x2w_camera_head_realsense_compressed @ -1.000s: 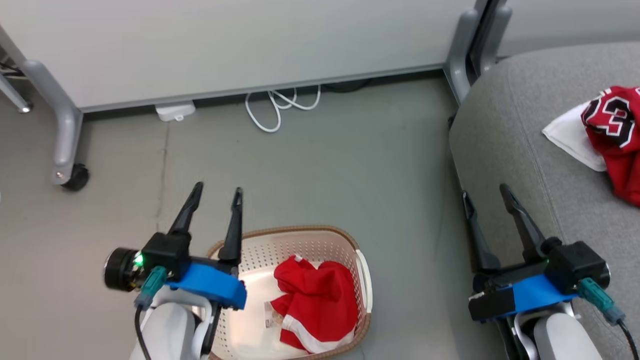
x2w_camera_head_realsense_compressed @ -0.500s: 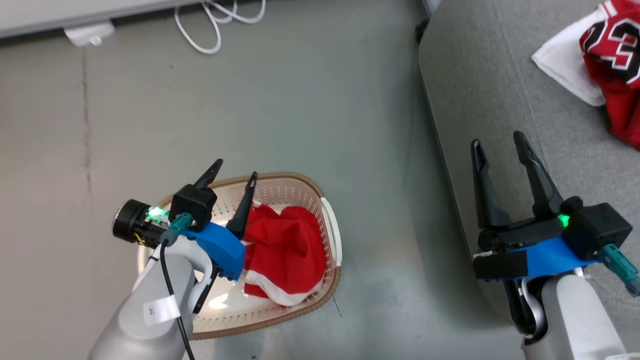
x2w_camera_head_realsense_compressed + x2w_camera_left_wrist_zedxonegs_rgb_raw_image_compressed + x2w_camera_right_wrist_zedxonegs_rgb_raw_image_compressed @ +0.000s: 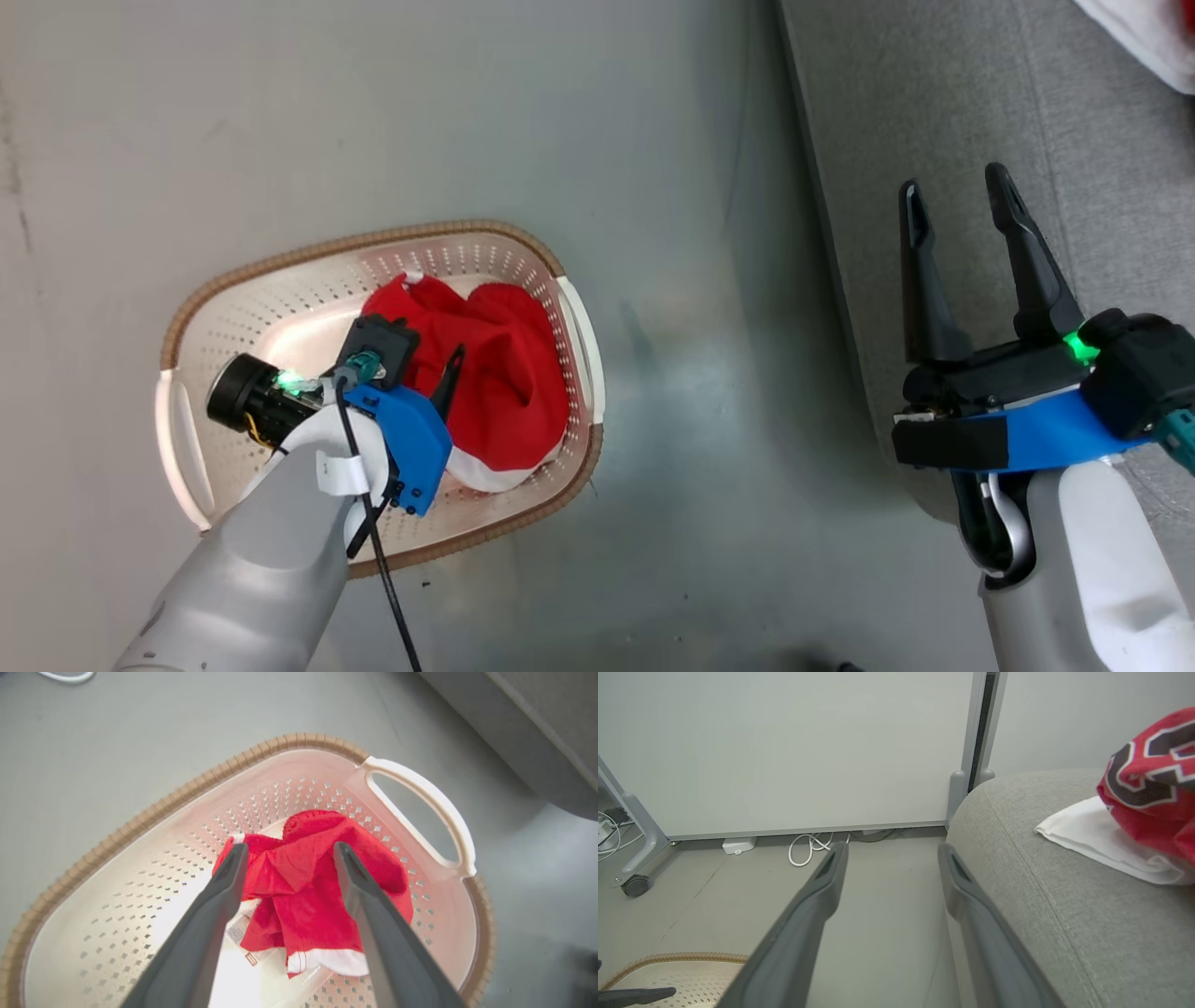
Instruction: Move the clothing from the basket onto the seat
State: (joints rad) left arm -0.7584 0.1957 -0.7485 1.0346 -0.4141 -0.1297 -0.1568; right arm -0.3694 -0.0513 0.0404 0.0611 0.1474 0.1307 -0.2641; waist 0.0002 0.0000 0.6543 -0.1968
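Observation:
The cream perforated basket (image 3: 280, 264) with its brown rim stands on the floor at the left. A crumpled red garment with white trim (image 3: 495, 392) lies inside it. My left gripper (image 3: 425, 359) points down into the basket and stands open. In the left wrist view its fingers straddle the top of the red garment (image 3: 303, 891) inside the basket (image 3: 187, 786), with the tips still well above the fabric. My right gripper (image 3: 954, 182) is open and empty over the edge of the grey seat (image 3: 934, 93). The red jersey with numerals (image 3: 1153, 784) and its white lining lie on the seat (image 3: 1064, 905).
Grey floor lies between basket and seat. At the far wall stand a pale partition panel with a grey leg (image 3: 957, 793), a coiled white cable (image 3: 810, 847), a white adapter (image 3: 738, 845) and a castor wheel (image 3: 635, 885).
The head view has tilted down, so the whole picture has shifted. My left gripper has gone down from beside the basket rim to above the basket, over the red garment. The right gripper stays open.

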